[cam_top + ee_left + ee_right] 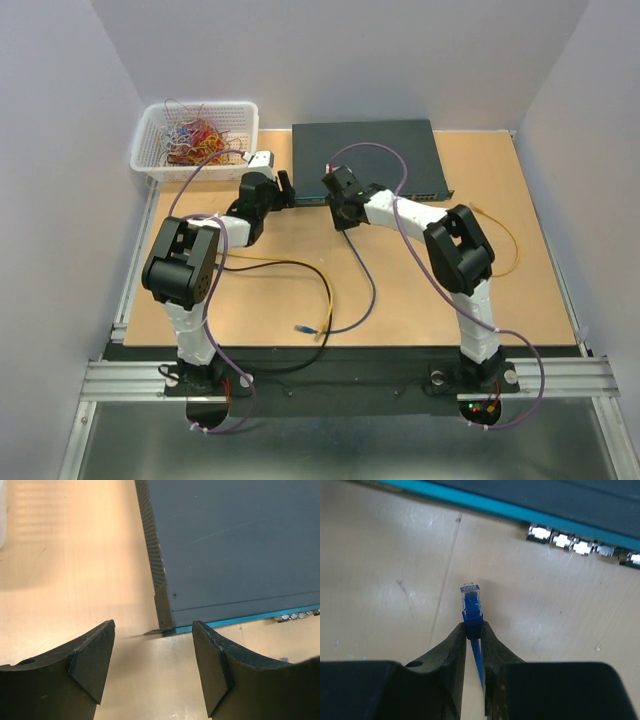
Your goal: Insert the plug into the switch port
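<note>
Top external: switch (368, 150) lies at the back of the table (405, 305), left gripper (288, 190) at its front left corner, right gripper (334, 186) just beside along the front edge. Left wrist: jaws spread wide, holding nothing, switch corner seen between them. Right wrist: jaws clenched on the blue end of the plug (471, 596), its tip aimed at the switch, short of the ports (580, 545).

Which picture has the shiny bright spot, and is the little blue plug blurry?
Left wrist view: glare washes out the table at the upper left. Right wrist view: the blue plug looks sharp, and the switch ports gleam white.
</note>
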`<action>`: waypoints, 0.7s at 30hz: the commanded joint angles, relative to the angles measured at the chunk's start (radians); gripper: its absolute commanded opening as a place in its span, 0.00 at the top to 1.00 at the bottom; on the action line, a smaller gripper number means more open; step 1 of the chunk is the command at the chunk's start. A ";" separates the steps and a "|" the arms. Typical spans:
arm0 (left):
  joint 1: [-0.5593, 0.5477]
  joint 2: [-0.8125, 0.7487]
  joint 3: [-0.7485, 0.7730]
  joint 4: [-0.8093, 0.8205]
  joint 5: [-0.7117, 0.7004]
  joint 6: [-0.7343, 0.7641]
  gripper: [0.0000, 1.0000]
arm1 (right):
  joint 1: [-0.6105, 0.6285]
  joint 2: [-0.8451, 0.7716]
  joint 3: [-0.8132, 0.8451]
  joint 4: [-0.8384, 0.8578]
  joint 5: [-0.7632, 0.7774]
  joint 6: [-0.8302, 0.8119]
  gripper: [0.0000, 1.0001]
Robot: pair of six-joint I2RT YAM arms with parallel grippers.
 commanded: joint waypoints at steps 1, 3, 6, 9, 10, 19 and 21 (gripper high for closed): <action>0.014 0.002 0.075 0.035 0.016 0.029 0.27 | -0.006 0.075 0.120 -0.064 0.097 -0.008 1.00; 0.023 0.014 0.080 0.055 0.055 0.030 0.27 | -0.009 0.118 0.174 -0.092 0.142 -0.008 0.99; 0.026 0.022 0.078 0.095 0.092 0.033 0.27 | -0.020 0.152 0.222 -0.116 0.151 -0.006 1.00; 0.034 0.051 0.107 0.102 0.132 0.033 0.27 | -0.038 0.178 0.260 -0.136 0.151 -0.005 1.00; 0.037 0.060 0.116 0.098 0.141 0.033 0.27 | -0.041 0.183 0.277 -0.140 0.153 -0.005 1.00; 0.046 0.133 0.150 0.086 0.278 -0.014 0.30 | -0.066 0.183 0.320 -0.161 0.145 -0.008 1.00; 0.046 0.145 0.149 0.083 0.321 -0.037 0.32 | -0.067 0.189 0.332 -0.161 0.128 -0.012 1.00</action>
